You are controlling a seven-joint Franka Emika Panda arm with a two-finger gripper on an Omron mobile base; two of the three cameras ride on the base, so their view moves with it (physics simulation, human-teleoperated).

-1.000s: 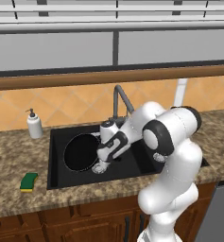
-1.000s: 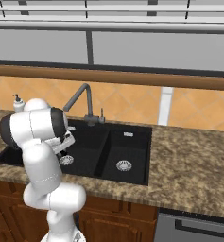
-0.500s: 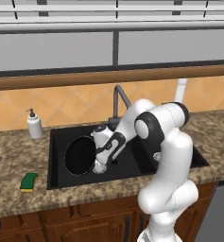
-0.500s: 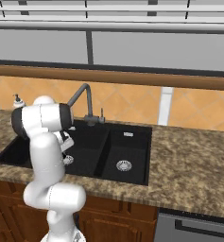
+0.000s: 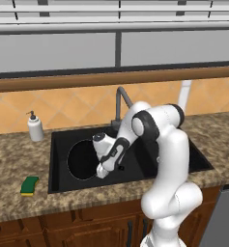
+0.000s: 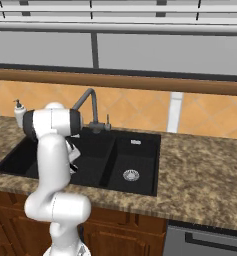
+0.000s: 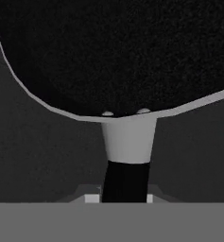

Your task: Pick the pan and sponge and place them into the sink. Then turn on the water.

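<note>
Pan (image 5: 82, 160) lies in sink's (image 5: 58, 140) left basin. Gripper (image 5: 101, 171) at its handle (image 7: 127, 182); can't tell whether it has let go. Open fully, lift straight clear. Sponge (image 5: 29, 185) waits on counter's front-left edge.

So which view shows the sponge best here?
The left base view: the sponge lies in full sight on the counter, left of the sink. In the right base view it is a sliver at the left edge.
</note>
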